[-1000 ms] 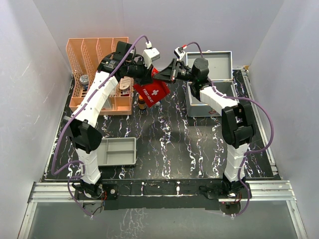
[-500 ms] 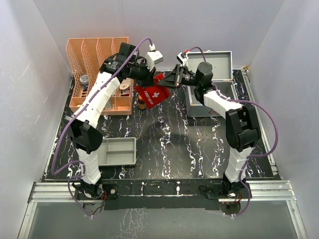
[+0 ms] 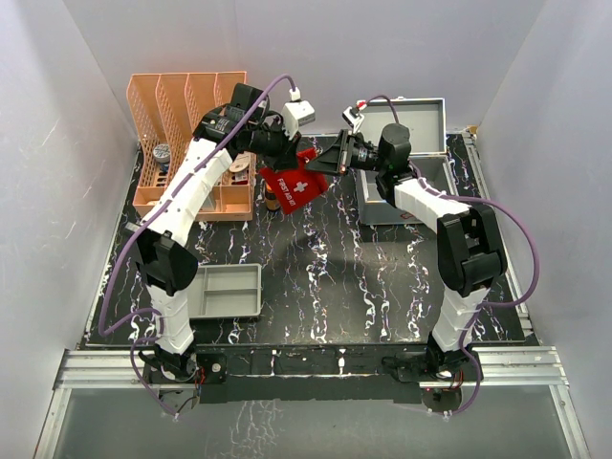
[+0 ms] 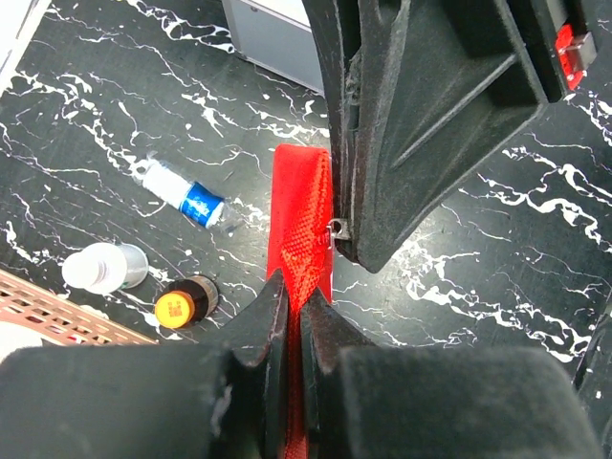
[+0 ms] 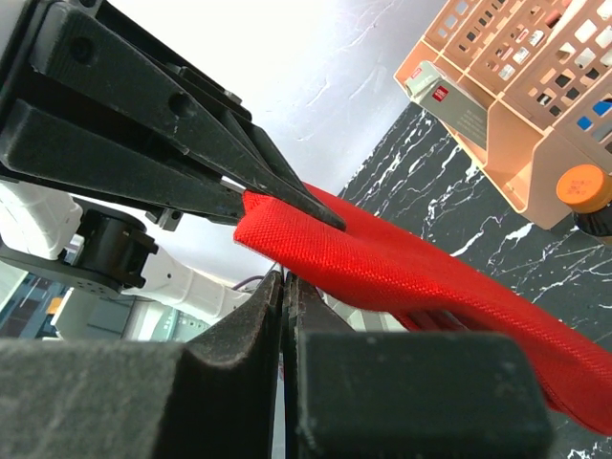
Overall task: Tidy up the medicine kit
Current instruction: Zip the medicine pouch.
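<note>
At the far left of the table a peach slotted desk organizer (image 3: 186, 143) is standing against the back wall, and a shallow grey tray (image 3: 228, 290) is lying nearer the arm bases.

The left end effector (image 4: 292, 304) is pinching the red first aid pouch (image 3: 296, 184) by its edge, jaws pressed tight on the fabric, and is holding it up off the table. Below the pouch three small bottles are sitting loose: a clear bottle with a blue label (image 4: 186, 194) lying on its side, a white-capped bottle (image 4: 103, 266), and a brown bottle with an orange cap (image 4: 182, 301) just beside the organizer.

The right end effector (image 5: 284, 285) is meeting the pouch from the other side, jaws pressed together at the seam where the metal zipper pull (image 4: 337, 227) is showing. Whether the pull is actually between its tips I cannot tell.

The medicine kit (image 3: 426, 122) is standing open at the back right, its lid upright, with the right arm reaching across in front of it.

The step in hand is probably unzipping the pouch in mid-air. To do it well, the left grip should be anchoring the fabric while the right is drawing straight along the zipper line, keeping the seam taut. If the pouch is sagging or twisting, the pull is likely to slip free.
</note>
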